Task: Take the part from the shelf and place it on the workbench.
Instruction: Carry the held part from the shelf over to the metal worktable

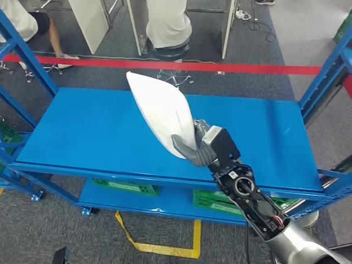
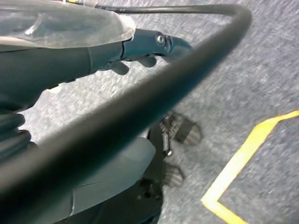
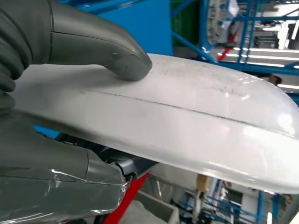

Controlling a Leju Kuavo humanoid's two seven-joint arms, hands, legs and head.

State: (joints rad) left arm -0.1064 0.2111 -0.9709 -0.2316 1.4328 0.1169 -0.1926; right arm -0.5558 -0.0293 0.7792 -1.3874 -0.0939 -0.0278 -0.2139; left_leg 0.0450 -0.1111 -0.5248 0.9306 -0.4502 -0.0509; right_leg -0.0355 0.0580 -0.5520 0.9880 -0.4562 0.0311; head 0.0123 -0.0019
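At frame centre, the right hand (image 1: 198, 147) pinched the white part (image 1: 161, 113), tilted above the blue shelf (image 1: 83, 132). Removal was seemingly underway; carrying and placing on the desk remained. The left hand (image 2: 141, 51) hung with fingers loosely spread, holding nothing.

Red barrier tape: strung above the floor, 12 o'clock, running 9 to 3.
Green crates (image 1: 124, 186): low tier, 6 o'clock.
Yellow floor marking (image 1: 166, 247): 6 o'clock.
Stool (image 1: 170, 53): 12 o'clock, person seated.
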